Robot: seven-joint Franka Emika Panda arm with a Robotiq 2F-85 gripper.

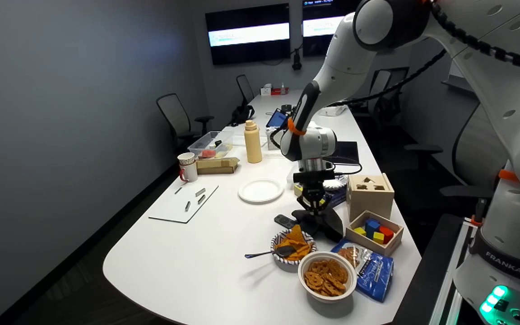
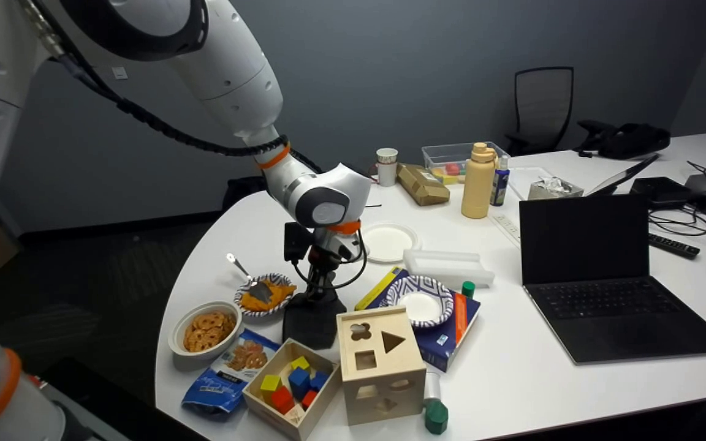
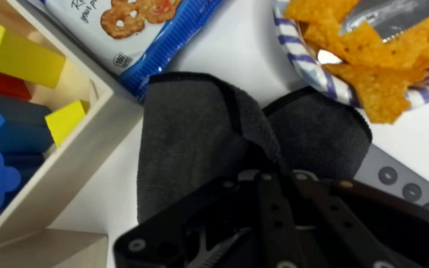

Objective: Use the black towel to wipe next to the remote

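Black-clawed, clamped the black plush towel [image 3: 186, 137] by a central fold in the two-fingered metal gripper [image 3: 280, 175], presumably freeing flaps to wipe, just beside the slim grey plastic remote [image 3: 400, 178] at three o'clock in the wrist view.

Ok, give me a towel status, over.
Fingers shut on black towel. Towel beside remote, hiding part of it in wrist view. Chip bowl and block box may crowd wiping.
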